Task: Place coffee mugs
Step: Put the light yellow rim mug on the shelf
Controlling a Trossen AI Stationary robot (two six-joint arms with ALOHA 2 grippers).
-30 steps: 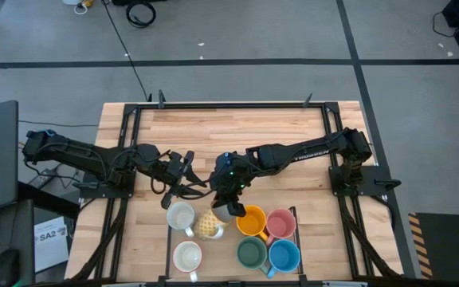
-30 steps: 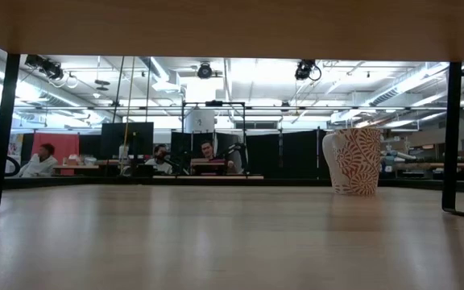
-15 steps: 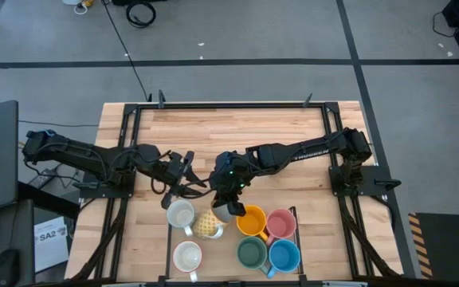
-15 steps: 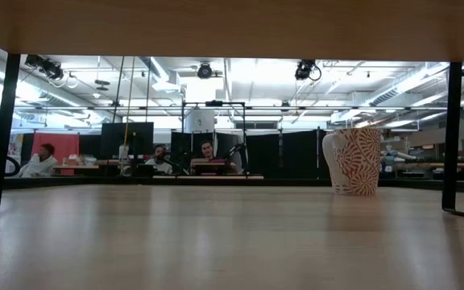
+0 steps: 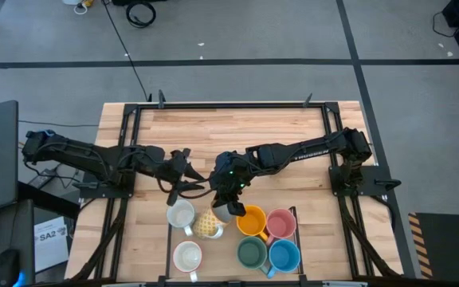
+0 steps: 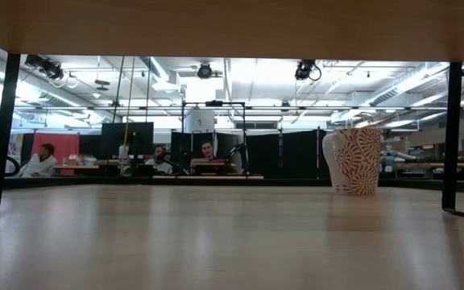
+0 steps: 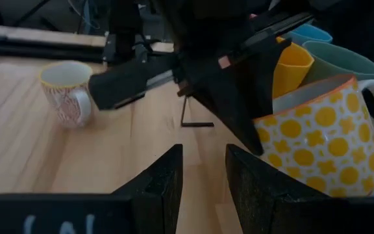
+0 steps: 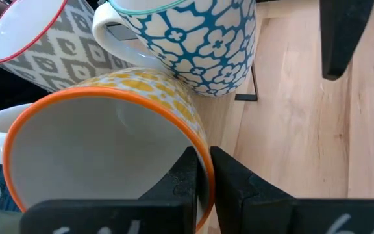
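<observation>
My right gripper (image 5: 228, 199) is shut on a yellow-patterned mug with an orange rim (image 8: 109, 149) near the table's near edge. The mug also shows in the left wrist view (image 7: 323, 136). My left gripper (image 5: 191, 182) is open and empty just left of it, and its fingers (image 7: 167, 182) point toward the mug. Two mugs with white insides (image 5: 181, 215) (image 5: 187, 257) stand left of the yellow mug. Orange (image 5: 252, 222), pink (image 5: 280, 223), green (image 5: 251, 253) and blue (image 5: 284, 255) mugs stand to its right. A red-patterned mug (image 6: 353, 161) stands alone on the table. My right gripper holds the yellow mug by its orange rim (image 8: 193, 133), one finger inside the mug and one outside. The fingers slant down from the table's far right side. The mug is tilted, its mouth toward the gripper. I cannot tell whether its base rests on the table.
A blue-flowered mug (image 8: 193, 45) and a grey-patterned mug with a red rim (image 8: 37, 45) crowd close behind the held mug. A black bracket (image 7: 197, 123) stands on the wood. The far half of the table (image 5: 237, 127) is bare wood. People sit in the room beyond.
My left gripper has moved down a little. The right gripper and the mugs have kept still.
</observation>
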